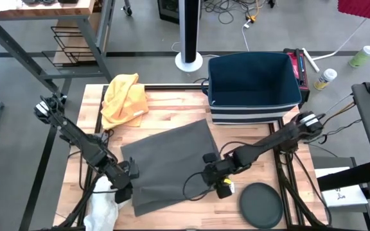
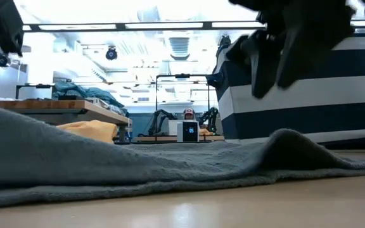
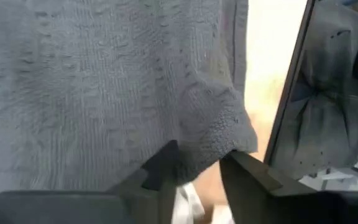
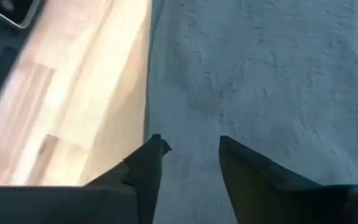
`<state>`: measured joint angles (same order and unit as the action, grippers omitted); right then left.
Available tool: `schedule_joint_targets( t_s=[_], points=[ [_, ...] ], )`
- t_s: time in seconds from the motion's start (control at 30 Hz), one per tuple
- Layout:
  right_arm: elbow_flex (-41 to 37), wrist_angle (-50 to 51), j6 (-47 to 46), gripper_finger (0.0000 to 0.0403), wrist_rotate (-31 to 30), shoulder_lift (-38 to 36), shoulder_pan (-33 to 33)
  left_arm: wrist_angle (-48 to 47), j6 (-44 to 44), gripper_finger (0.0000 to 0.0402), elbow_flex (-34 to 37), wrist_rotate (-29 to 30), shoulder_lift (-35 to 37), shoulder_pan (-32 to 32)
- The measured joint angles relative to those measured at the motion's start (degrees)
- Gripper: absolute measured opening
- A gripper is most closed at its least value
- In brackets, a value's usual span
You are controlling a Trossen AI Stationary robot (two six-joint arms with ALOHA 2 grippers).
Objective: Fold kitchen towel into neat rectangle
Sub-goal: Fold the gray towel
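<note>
From my station I see the grey kitchen towel (image 1: 170,165) lying spread on the wooden table (image 1: 172,106), tilted so that its edges run at an angle to the table's own. It sits in the middle of the table and reaches toward the near edge.

My left tool (image 1: 128,176) is down at the towel's near left corner. In its wrist view the two fingers (image 3: 247,177) stand apart with the cloth's corner bunched just ahead of the gap, so I read it as released, not gripping. A white cloth (image 1: 101,204) hangs off the table's edge just beside it.

My right tool (image 1: 216,179) is at the towel's near right edge. Its wrist view shows the fingers (image 4: 145,165) parted, with the towel's hem lying flat on the table between and ahead of them; it too is released, holding nothing. The low view shows a soft hump in the towel (image 2: 287,142) under that dark tool.

Behind the towel on the left lies a crumpled yellow cloth (image 1: 124,97), its edge just beside the towel's far corner. A navy bin with white stripes (image 1: 252,86) stands at the far right of the table. A dark round disc (image 1: 261,205) rests at the near right corner, apart from the towel.
</note>
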<state>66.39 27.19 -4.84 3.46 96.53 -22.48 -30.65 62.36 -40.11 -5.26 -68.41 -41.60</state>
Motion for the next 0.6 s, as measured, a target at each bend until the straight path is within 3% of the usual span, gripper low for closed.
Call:
schedule_joint_targets(
  t_s=[0.17, 0.4, 0.5, 0.6],
  points=[
    [-0.6, 2.8, -2.1, 0.0184, -1.1, -2.6, 0.0, -5.1, -1.8, 0.0169, -4.8, 0.6, 0.3, 0.0],
    [-5.9, 2.6, -6.2, 0.0174, -3.6, 0.3, 0.1, -4.9, -2.0, 0.0218, -6.0, 3.6, 0.0, -0.7],
    [-7.6, 2.7, -7.5, 0.0169, -3.5, 1.2, 0.1, -1.7, -2.6, 0.0224, -4.5, 10.2, -0.4, -1.3],
    [-9.1, 3.6, -8.3, 0.0168, -3.5, 1.6, 0.2, 9.0, -7.0, 0.0224, -1.7, 17.7, -2.2, -1.7]
  ],
)
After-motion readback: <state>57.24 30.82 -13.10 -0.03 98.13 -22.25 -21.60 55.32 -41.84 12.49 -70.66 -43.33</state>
